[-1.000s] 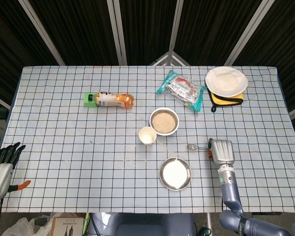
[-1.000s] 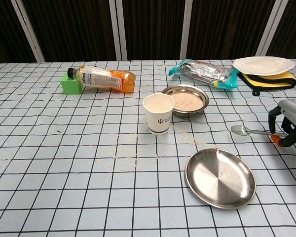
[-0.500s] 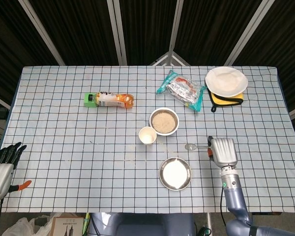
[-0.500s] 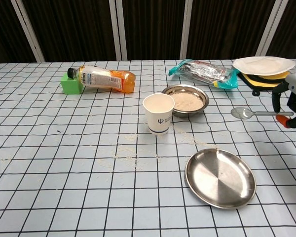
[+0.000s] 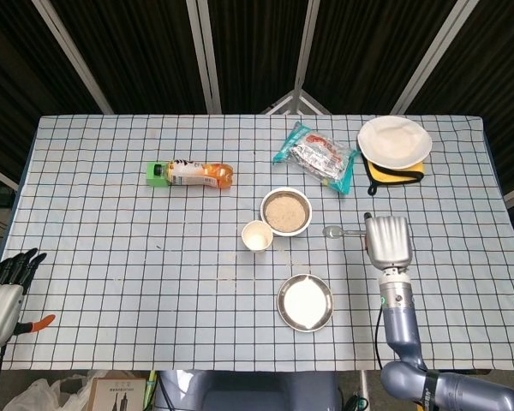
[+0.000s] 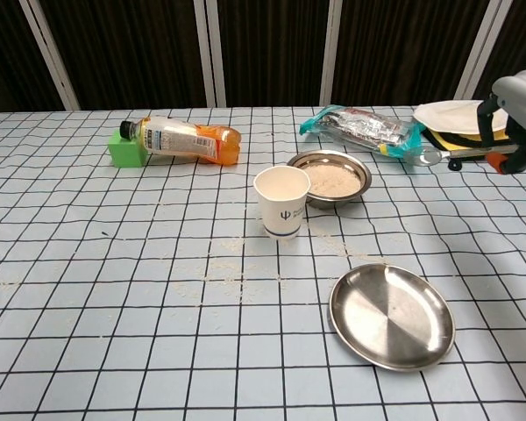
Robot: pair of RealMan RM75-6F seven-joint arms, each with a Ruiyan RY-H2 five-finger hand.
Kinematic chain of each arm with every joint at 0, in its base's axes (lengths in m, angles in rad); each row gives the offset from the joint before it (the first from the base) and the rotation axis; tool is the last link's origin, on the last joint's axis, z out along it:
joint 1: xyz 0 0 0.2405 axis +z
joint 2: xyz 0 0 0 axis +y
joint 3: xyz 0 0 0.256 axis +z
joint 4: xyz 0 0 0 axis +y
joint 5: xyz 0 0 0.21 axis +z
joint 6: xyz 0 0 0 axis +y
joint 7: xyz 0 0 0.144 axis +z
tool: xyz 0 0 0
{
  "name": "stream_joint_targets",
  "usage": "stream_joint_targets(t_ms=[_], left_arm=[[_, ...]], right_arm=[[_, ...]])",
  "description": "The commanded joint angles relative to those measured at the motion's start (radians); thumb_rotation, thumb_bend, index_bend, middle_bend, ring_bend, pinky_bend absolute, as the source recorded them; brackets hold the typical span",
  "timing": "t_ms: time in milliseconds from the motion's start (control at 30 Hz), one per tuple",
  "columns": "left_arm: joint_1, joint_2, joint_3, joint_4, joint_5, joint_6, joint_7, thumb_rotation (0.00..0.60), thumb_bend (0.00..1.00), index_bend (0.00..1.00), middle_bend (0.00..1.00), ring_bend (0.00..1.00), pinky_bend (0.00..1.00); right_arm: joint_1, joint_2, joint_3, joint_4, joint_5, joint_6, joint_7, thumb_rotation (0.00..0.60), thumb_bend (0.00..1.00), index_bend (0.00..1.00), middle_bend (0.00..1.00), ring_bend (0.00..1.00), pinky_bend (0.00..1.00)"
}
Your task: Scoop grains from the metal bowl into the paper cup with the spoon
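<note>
Taking the paper cup as the landmark and working across from the far left: the left hand is idling well off to the left of it, at the table edge, fingers spread and holding nothing. A bottle is lying on its side up and to the left of the cup. The metal bowl of grains is sitting just beside the cup, up and to its right, while an empty metal plate is resting below and to the right.

Further right of the cup, the right hand is gripping the spoon by its handle. Over the last second it has been lifting the spoon off the cloth and carrying it up the table; in the chest view the spoon now hangs clear of the surface. That suggests pick-up is done and the approach to the bowl is under way, with no grains scooped yet.

The handle is passing into the curled fingers, and the spoon bowl is projecting leftward from them, pointing toward the metal bowl but still apart from its rim.
</note>
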Motion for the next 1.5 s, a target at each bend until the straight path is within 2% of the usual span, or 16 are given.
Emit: stream_joint_targets(t_ms=[33, 367, 600, 767, 1233, 1500], left_arm=[[-0.005, 0.009, 0.0, -0.004, -0.008, -0.013, -0.012, 0.6, 0.0, 0.0, 0.0, 0.0, 0.0], [-0.028, 0.033, 0.0, -0.029, -0.039, -0.076, -0.04, 0.6, 0.0, 0.0, 0.0, 0.0, 0.0], [-0.038, 0.05, 0.003, -0.041, -0.047, -0.102, -0.063, 0.6, 0.0, 0.0, 0.0, 0.0, 0.0], [-0.041, 0.057, 0.005, -0.045, -0.041, -0.106, -0.078, 0.6, 0.0, 0.0, 0.0, 0.0, 0.0], [-0.046, 0.062, 0.003, -0.048, -0.042, -0.11, -0.101, 0.6, 0.0, 0.0, 0.0, 0.0, 0.0], [-0.049, 0.063, 0.005, -0.052, -0.041, -0.114, -0.102, 0.6, 0.0, 0.0, 0.0, 0.0, 0.0]], right_arm=[[0.068, -0.043, 0.025, 0.083, 0.016, -0.008, -0.083, 0.6, 0.65, 0.63, 0.91, 0.98, 1.0], [0.24, -0.202, 0.005, 0.358, -0.045, -0.05, -0.244, 0.6, 0.66, 0.64, 0.91, 0.98, 1.0], [0.315, -0.311, -0.023, 0.601, -0.117, -0.096, -0.203, 0.6, 0.66, 0.64, 0.91, 0.98, 1.0], [0.34, -0.363, -0.065, 0.739, -0.167, -0.126, -0.182, 0.6, 0.66, 0.65, 0.91, 0.98, 1.0], [0.354, -0.481, -0.158, 1.004, -0.294, -0.158, -0.084, 0.6, 0.67, 0.65, 0.91, 0.98, 1.0], [0.347, -0.523, -0.159, 1.086, -0.315, -0.162, -0.048, 0.6, 0.67, 0.65, 0.91, 0.98, 1.0]])
